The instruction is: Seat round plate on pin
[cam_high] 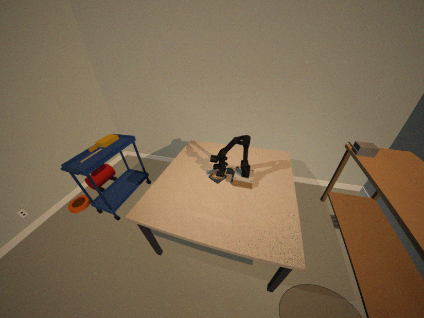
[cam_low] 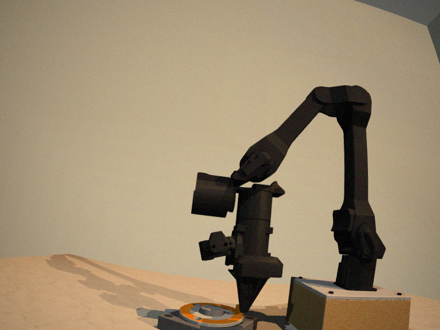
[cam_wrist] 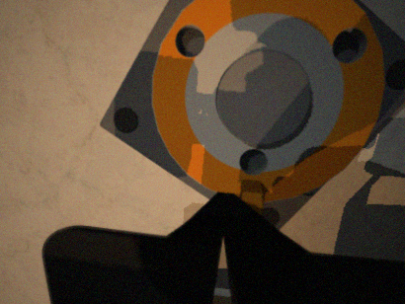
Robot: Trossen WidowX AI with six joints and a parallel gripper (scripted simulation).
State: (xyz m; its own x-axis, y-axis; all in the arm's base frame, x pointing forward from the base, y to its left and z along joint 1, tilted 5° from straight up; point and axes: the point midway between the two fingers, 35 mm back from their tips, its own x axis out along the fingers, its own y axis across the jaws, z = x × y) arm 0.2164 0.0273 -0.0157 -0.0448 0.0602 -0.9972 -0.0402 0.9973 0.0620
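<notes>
The round plate [cam_low: 187, 312] [cam_wrist: 169, 99], orange with a grey inner ring, sits around the post [cam_low: 212, 312] [cam_wrist: 264, 99] on the dark square base [cam_low: 166, 322] [cam_wrist: 133, 84]. Its orange tab [cam_low: 238, 308] [cam_wrist: 253, 195] is on the robot's side. The hole [cam_wrist: 254, 161] next to the tab looks dark; whether the pin is inside, and whether the plate lies fully flat, I cannot tell. My gripper [cam_high: 222, 175] [cam_low: 244, 312] [cam_wrist: 224, 200] is shut and empty, its tips low beside the tab at the plate's rim. I cannot tell if they touch.
The arm's mounting box [cam_high: 242, 183] [cam_low: 366, 312] stands on the table [cam_high: 205, 208] near the base. A blue cart [cam_high: 116, 184] is left of the table and a wooden bench [cam_high: 393, 171] is to the right.
</notes>
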